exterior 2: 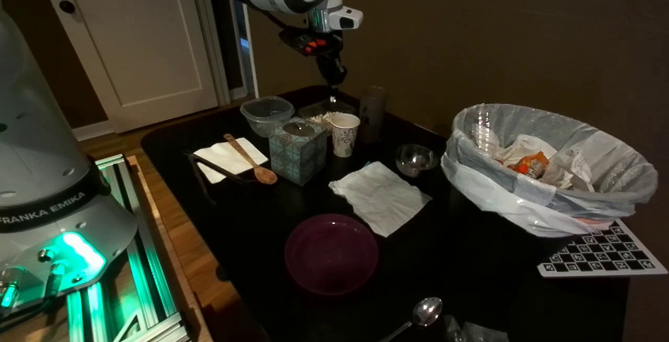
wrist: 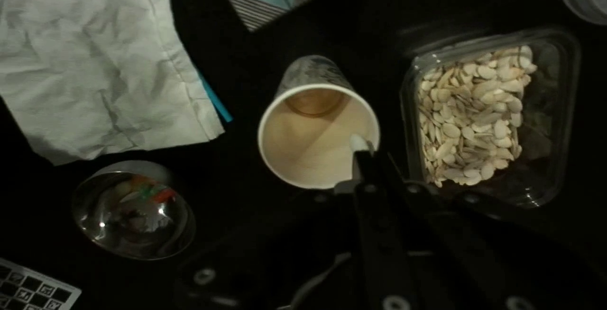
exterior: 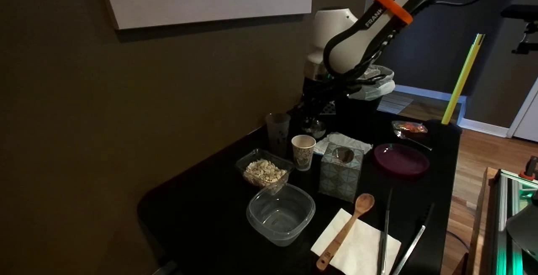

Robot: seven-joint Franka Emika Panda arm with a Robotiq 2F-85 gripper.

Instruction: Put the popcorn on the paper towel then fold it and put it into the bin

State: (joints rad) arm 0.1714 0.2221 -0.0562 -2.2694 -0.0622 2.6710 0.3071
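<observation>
The popcorn, pale flat bits, is heaped in a clear square tub, seen in both exterior views (exterior: pixel 264 172) (exterior 2: pixel 323 118) and the wrist view (wrist: pixel 474 115). My gripper (wrist: pixel 372 151) is shut on a small white popcorn bit (wrist: pixel 359 143). It also shows in exterior view 2, above the table near the cup and tub. Two sheets fit the paper towel: a wrinkled white one (exterior 2: pixel 379 198) (wrist: pixel 95 63) lying spread out, and a flat cream-white one (exterior: pixel 361 241) under the wooden spoon. The bin (exterior 2: pixel 496 203) has a white liner and holds rubbish.
A paper cup (wrist: pixel 317 158) stands beside the tub. A tall translucent cup (exterior: pixel 277 130), a tissue box (exterior: pixel 341 178), a larger clear tub (exterior: pixel 280 216), a small metal bowl (exterior 2: pixel 415 160), a purple plate (exterior 2: pixel 331 254), tongs (exterior: pixel 384 241) and the wooden spoon (exterior: pixel 345 233) stand around.
</observation>
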